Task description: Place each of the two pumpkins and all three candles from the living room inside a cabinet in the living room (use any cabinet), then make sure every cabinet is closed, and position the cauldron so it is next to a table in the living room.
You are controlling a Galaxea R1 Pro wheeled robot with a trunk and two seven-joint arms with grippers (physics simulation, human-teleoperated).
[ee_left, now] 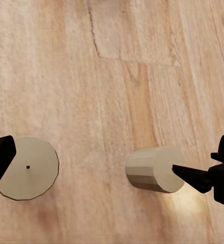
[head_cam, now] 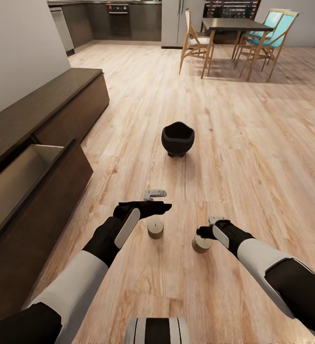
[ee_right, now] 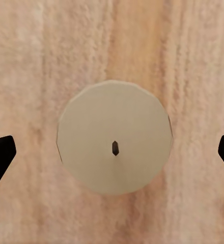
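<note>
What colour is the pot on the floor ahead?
Black all over, the pot shows best in the head view.

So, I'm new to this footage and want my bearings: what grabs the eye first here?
Two short tan cylindrical candles stand on the pale wood floor, one below the left gripper, the other below the right gripper, whose wrist view centres it between open fingers. Ahead sits a small round black cauldron. On the robot's left, the long dark-brown cabinet has a drawer pulled open.
</note>
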